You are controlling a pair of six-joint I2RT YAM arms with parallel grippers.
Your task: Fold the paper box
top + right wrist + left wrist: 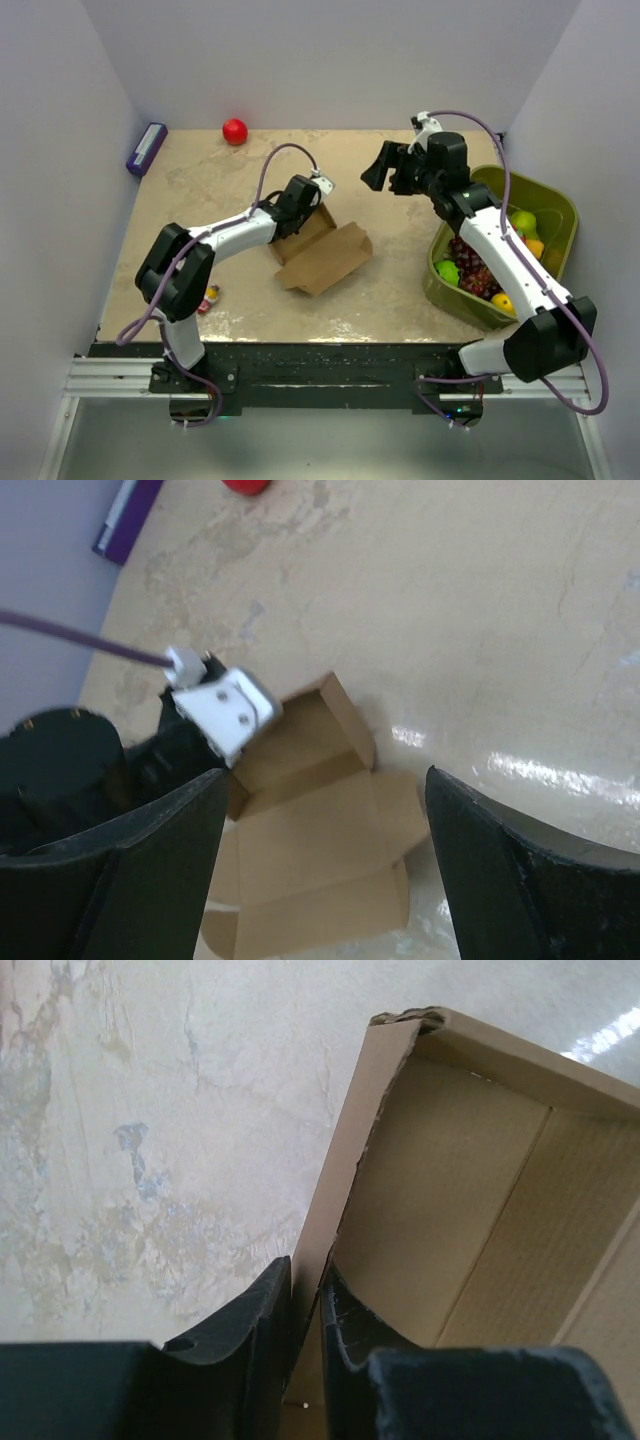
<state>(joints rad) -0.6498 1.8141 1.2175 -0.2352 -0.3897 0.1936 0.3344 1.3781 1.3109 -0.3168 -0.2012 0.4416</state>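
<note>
The paper box [322, 254] is plain brown cardboard, partly folded, lying mid-table with its lid flap spread toward the front right. My left gripper [306, 212] is at its back left corner, shut on the box's upright side wall [345, 1160]; the wall stands between the two fingers [255, 1330]. My right gripper [385, 168] hangs above the table to the right of the box, open and empty. In the right wrist view the box [320, 830] lies below between its wide-apart fingers [160, 860], with the left gripper's white wrist part [225, 712] at the box's back corner.
A green bin [545, 215] of fruit stands at the right edge under the right arm. A red ball [235, 131] and a purple box [146, 148] lie at the back left. A small coloured object [209, 298] lies by the left arm's base.
</note>
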